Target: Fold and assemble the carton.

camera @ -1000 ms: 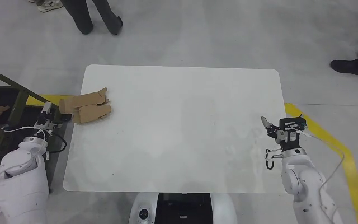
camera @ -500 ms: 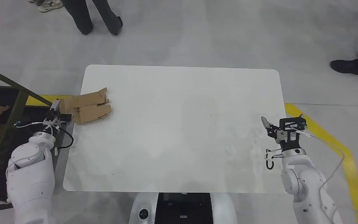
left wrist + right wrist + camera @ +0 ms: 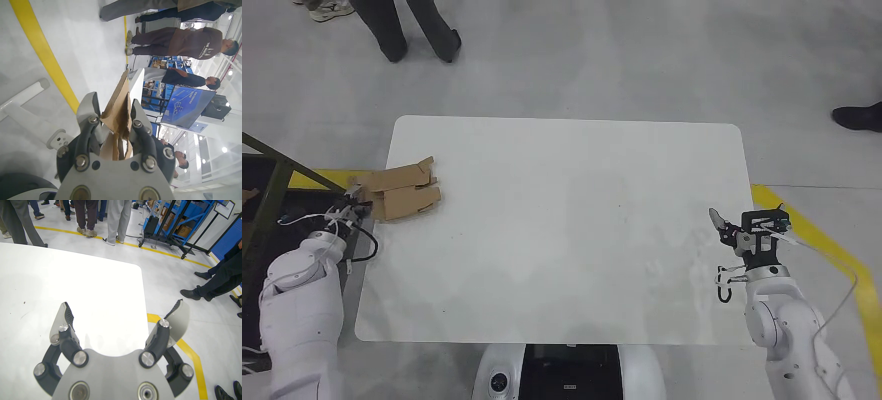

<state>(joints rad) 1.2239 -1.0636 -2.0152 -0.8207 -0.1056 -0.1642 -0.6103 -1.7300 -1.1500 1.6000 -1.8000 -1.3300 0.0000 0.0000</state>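
Note:
The flat brown carton [image 3: 400, 189] lies at the table's left edge, partly overhanging it. My left gripper [image 3: 355, 204] is at the carton's outer end, just off the table. In the left wrist view the cardboard layers of the carton [image 3: 119, 94] are between the fingers, but the left gripper [image 3: 114, 108] is not yet shut on it. My right gripper [image 3: 747, 224] hangs at the table's right edge, far from the carton. In its own view the right gripper [image 3: 122, 305] stands wide open over bare tabletop with nothing between the fingers.
The white table [image 3: 572, 150] is bare apart from the carton. A dark frame [image 3: 267, 160] stands off the left side. Yellow floor tape [image 3: 802, 215] runs past the right edge. People's legs [image 3: 407, 30] stand beyond the far edge.
My left gripper has moved from beside the table toward the carton's outer end and is now closing on it. The right arm and the carton have stayed put.

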